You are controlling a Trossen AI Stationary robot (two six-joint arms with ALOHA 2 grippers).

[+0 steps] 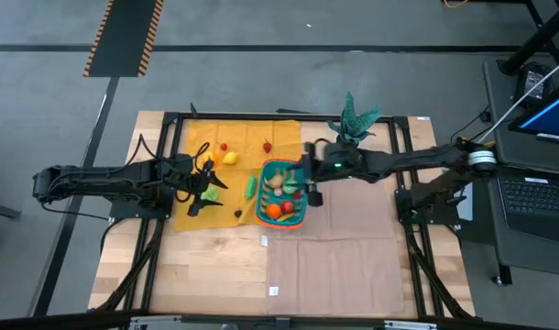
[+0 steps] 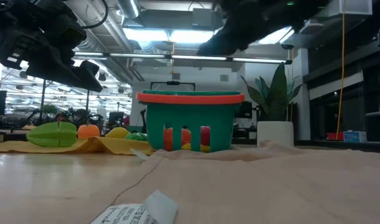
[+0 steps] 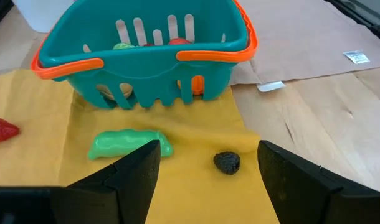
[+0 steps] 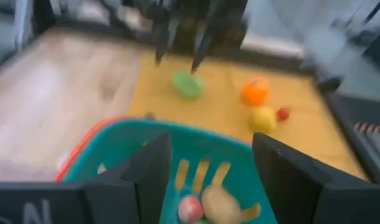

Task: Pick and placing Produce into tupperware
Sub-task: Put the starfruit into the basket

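Left gripper (image 3: 209, 171) hangs spread and empty over the yellow cloth (image 3: 196, 186), centre-left overhead; the small dark fruit (image 3: 227, 162) looks light, hard, roll-prone, best pinched across its middle; right gripper (image 4: 212, 168), spread, above the basket (image 1: 298, 220).

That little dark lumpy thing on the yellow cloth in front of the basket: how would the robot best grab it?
The dark lumpy piece is small, roundish and lies alone on the yellow cloth, apart from the green pod and the teal basket. Probably best from straight above, jaws closing across its middle. The left gripper, open, already faces it.
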